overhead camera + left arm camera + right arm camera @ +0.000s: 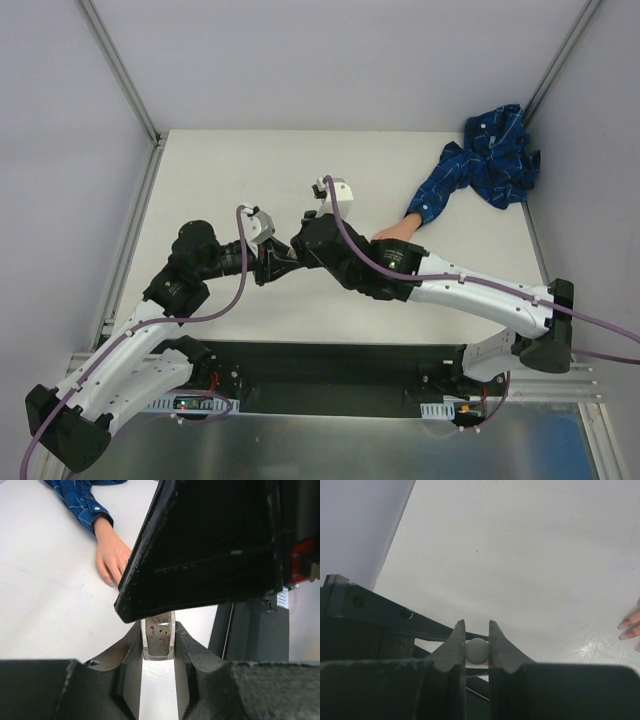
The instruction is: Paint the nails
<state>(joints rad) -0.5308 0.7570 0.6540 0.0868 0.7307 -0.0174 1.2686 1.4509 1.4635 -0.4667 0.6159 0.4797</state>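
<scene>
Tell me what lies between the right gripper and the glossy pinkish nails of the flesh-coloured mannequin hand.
The right wrist view shows only bare white table between the right gripper and the nails.

In the right wrist view, only a few fingertips with nails [625, 625] poke in at the right edge; the rest of the mannequin hand [395, 232] is cut off. From above I see just its wrist end, because the right arm [470, 290] covers the fingers. In the left wrist view that arm blocks the top of the small bottle [158, 639] and some fingers, and the blue sleeve [82, 500] runs off the top edge. I can't tell what hangs under the white ball [477, 650] in the right gripper [476, 626].
</scene>
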